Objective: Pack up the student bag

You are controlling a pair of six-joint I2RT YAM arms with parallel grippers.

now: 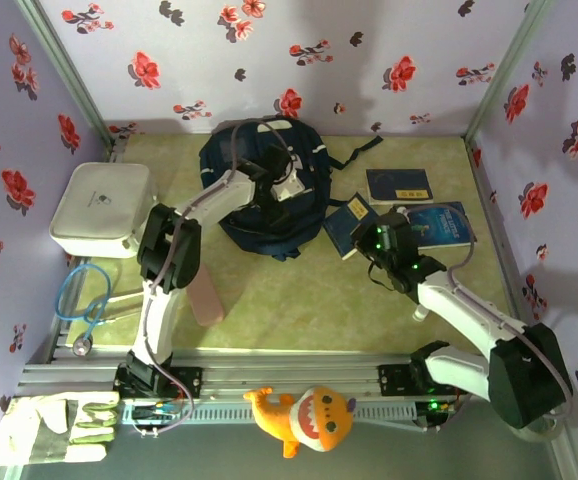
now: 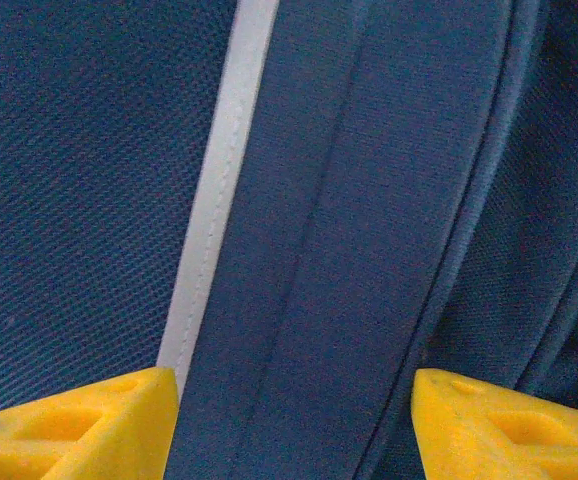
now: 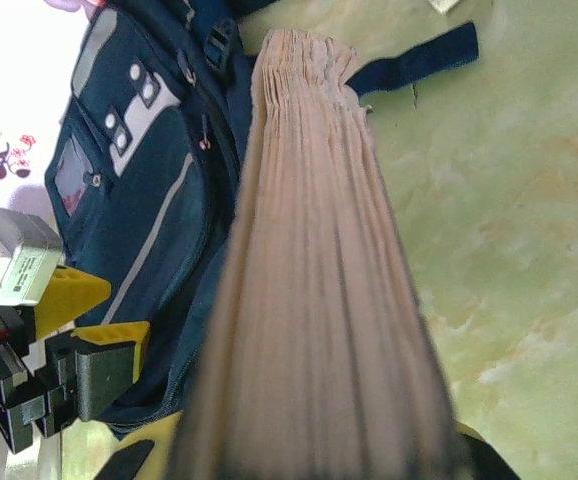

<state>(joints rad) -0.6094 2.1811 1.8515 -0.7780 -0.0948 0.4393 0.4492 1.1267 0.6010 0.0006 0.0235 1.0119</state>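
The student bag [image 1: 231, 158], navy with a white stripe [image 2: 214, 200], lies at the back middle of the table. My left gripper [image 1: 269, 185] is down on its front. In the left wrist view its yellow fingertips [image 2: 294, 400] stand apart, open, with a fold of the bag's fabric [image 2: 389, 200] between them. My right gripper [image 1: 374, 243] is shut on a blue book [image 1: 349, 225] just right of the bag. In the right wrist view the book's page edge [image 3: 309, 250] runs up from the jaws, the bag [image 3: 149, 200] to its left, and the left gripper [image 3: 94, 318] resting on the bag.
Two more blue books [image 1: 399, 185] [image 1: 444, 222] lie right of the bag. A white rounded box [image 1: 99, 208] sits at the left, a blue stethoscope [image 1: 81, 300] below it, a pink flat object [image 1: 207, 298] beside the left arm. A glove [image 1: 54, 428] and plush shark [image 1: 304, 415] lie at the front.
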